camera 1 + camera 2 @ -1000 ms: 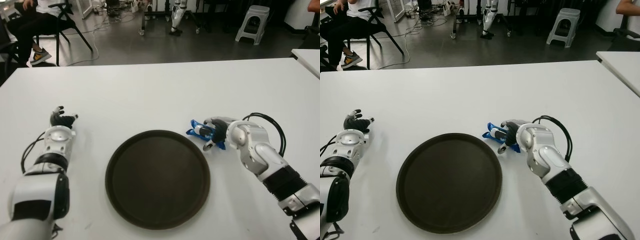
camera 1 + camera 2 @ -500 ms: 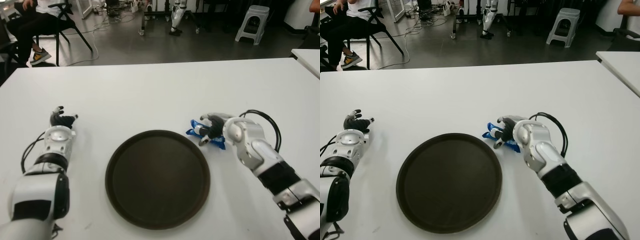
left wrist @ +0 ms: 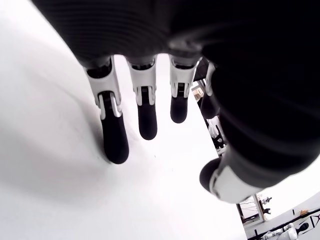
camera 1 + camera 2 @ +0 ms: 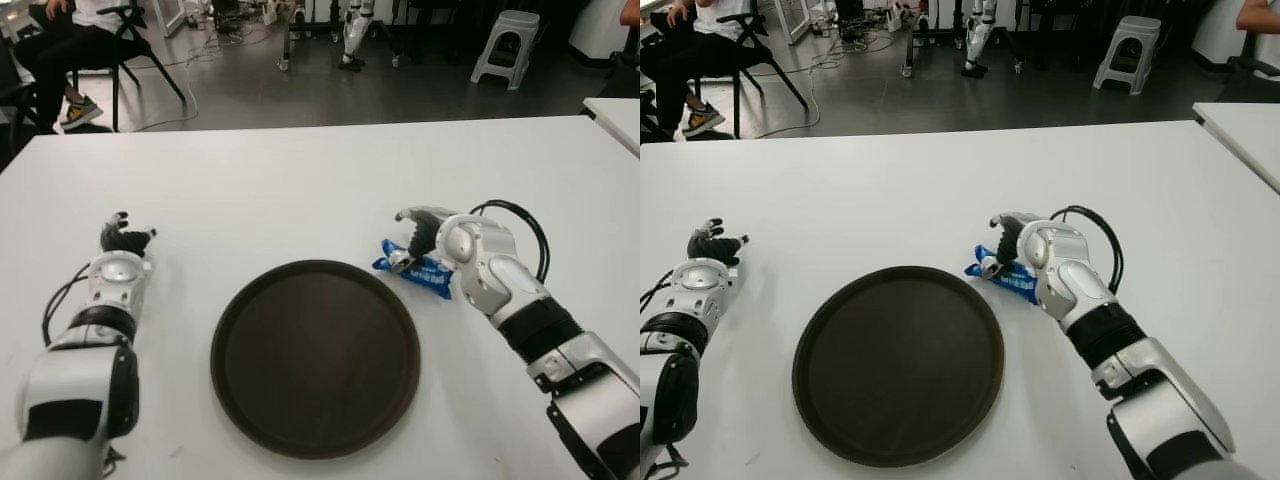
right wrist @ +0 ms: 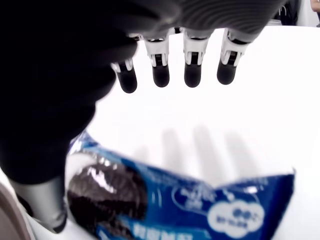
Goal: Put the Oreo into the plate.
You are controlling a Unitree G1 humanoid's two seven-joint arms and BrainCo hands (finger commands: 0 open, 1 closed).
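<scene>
Currently we see the Oreo [image 4: 415, 270], a blue packet, lying flat on the white table [image 4: 300, 180] just beside the right rim of the dark round plate [image 4: 315, 358], not on it. Our right hand [image 4: 420, 237] hovers over the packet's far end, fingers [image 5: 161, 67] spread and extended above the table, thumb down near the wrapper, nothing gripped. Our left hand [image 4: 122, 240] shows well left of the plate, fingers loosely open, holding nothing.
</scene>
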